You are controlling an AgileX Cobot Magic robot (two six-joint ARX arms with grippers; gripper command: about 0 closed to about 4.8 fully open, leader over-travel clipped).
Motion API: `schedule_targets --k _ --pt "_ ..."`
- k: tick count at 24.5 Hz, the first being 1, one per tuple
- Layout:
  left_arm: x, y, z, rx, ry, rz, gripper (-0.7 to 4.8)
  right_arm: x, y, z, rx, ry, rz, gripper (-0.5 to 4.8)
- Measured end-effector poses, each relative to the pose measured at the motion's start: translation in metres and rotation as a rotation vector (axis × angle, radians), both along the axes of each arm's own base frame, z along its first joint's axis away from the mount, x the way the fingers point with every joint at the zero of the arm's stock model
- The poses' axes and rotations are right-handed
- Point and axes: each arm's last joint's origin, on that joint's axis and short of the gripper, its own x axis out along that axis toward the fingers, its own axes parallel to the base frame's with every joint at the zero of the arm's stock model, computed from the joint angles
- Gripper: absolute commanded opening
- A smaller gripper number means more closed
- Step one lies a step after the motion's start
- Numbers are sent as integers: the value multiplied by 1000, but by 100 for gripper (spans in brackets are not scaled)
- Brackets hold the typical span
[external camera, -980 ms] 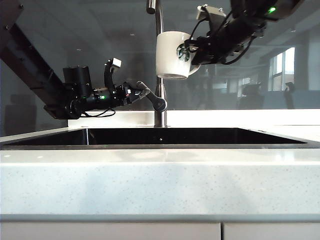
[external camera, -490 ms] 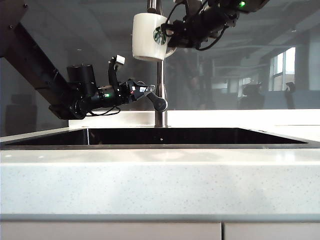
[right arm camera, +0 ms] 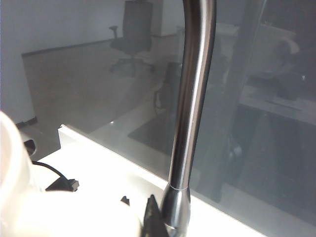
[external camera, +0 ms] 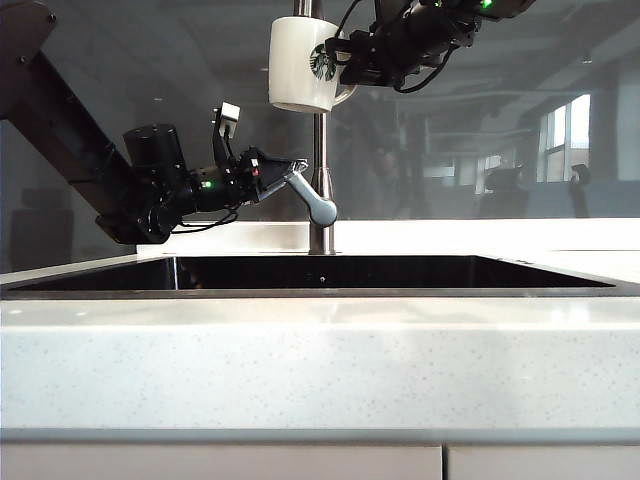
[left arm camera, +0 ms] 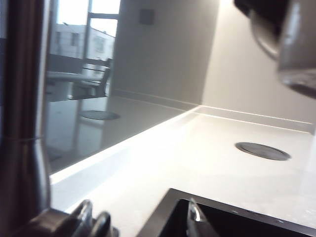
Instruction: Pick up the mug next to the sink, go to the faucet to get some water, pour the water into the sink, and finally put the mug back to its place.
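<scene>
The white mug (external camera: 298,65) with its green logo hangs high, level with the top of the faucet (external camera: 320,150) tube and in front of it. My right gripper (external camera: 345,60) is shut on its handle side, reaching in from the right. In the right wrist view the mug (right arm camera: 15,197) fills a corner beside one dark finger (right arm camera: 153,219) and the steel faucet (right arm camera: 190,123). My left gripper (external camera: 282,168) stands open over the sink (external camera: 420,271), its tips at the upper end of the slanted lever (external camera: 312,197). Its jaws (left arm camera: 145,222) are part open.
A speckled white counter (external camera: 320,370) runs along the front, and the sink's thin rim (external camera: 300,293) edges it. Dark glass backs the counter. A round dark cover (left arm camera: 261,150) lies flush in the counter beyond the sink corner (left arm camera: 222,219). The left arm's dark link (external camera: 50,110) slants down from the upper left.
The right gripper carried the mug up and to the left, from right of the faucet tube to in front of it. The left gripper rose a little and rolled at the lever.
</scene>
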Motion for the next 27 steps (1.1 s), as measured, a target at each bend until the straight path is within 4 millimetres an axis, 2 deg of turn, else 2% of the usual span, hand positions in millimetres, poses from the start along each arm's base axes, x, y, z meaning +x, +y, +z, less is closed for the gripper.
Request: schedule_targets --k 8,21,27 --pt "-3 1 2 23 2 -72 237 0 0 0 0 0 -1 -9" --pt "-3 1 2 34 -31 -64 238 0 0 0 -2 0 -2 -9" --pt "0 0 0 91 -126 -24 238 0 0 0 -2 0 -1 -9"
